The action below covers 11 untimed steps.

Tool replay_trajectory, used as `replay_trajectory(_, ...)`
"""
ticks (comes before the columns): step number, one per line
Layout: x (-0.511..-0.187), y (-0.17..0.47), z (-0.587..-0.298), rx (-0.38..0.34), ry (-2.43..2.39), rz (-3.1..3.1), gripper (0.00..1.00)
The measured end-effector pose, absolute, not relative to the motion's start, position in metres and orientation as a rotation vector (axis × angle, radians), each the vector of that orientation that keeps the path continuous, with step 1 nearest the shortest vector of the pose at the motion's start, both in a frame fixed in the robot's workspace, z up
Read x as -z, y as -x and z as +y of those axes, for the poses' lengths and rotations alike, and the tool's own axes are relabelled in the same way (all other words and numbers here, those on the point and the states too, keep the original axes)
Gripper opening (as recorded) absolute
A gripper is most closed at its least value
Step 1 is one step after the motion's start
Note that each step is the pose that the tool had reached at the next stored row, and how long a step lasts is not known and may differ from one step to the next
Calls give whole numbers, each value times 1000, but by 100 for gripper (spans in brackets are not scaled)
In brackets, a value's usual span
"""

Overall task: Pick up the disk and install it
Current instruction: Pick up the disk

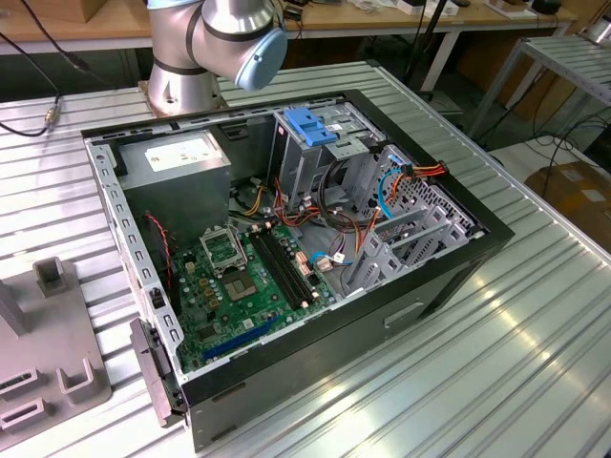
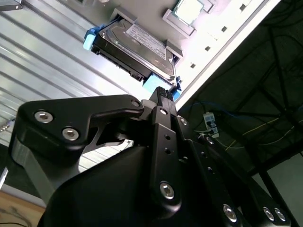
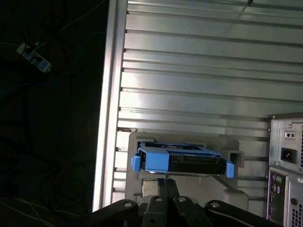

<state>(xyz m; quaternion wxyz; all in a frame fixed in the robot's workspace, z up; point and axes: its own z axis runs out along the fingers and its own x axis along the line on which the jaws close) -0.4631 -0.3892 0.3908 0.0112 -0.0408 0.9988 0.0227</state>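
In the first wrist view the blue-railed disk (image 3: 182, 161) sits in a grey holder (image 3: 213, 140) on the ribbed metal table (image 3: 189, 71), w/ the PC case (image 3: 284, 165) rear near it. Gripper (image 3: 165, 181) near disk's edge, fingers pressed together, gripping nothing. In the exterior view case lies open

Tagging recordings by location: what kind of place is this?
Probably a robotics lab or assembly test bench: a silver robot arm with a blue cap stands on a ribbed aluminium table beside an open black computer case, with wooden workbenches behind.
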Motion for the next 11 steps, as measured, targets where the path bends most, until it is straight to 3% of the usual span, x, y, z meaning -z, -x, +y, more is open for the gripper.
replay_trajectory(11, -391, 463, -389, -73, 353, 3102, 10)
